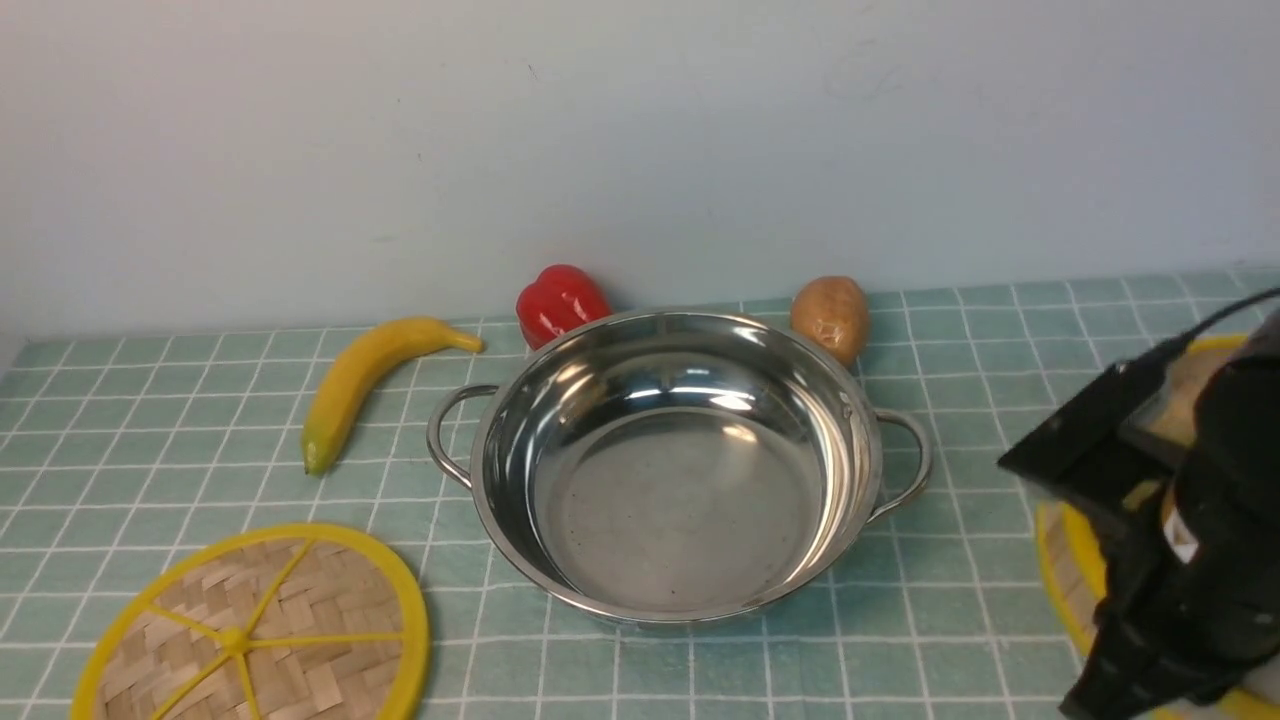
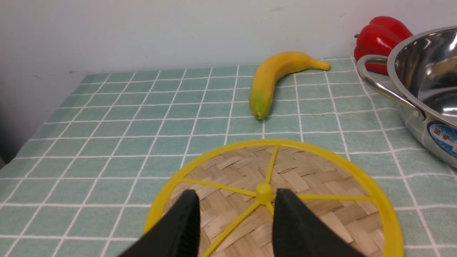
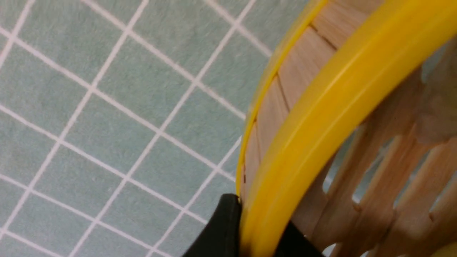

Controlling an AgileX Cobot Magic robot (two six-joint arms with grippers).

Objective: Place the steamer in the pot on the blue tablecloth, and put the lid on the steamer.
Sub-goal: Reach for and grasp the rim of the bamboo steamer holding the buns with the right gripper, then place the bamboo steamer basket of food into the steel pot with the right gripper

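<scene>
Clamping the steamer [image 3: 321, 107] rim right of the pot [image 1: 510, 450] with the right end effector [image 3: 255, 235]; next, probably carrying it across.

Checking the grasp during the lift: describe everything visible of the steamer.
The steamer is a round basket: pale bamboo-strip wall, thick yellow plastic rim, slatted floor with gaps showing cloth. It appears to be held up off the blue tablecloth right of the pot, apart from it, largely hidden by the right arm in the front view. The right gripper has its jaws astride the rim, one outside the wall, one inside, closed on it.
</scene>
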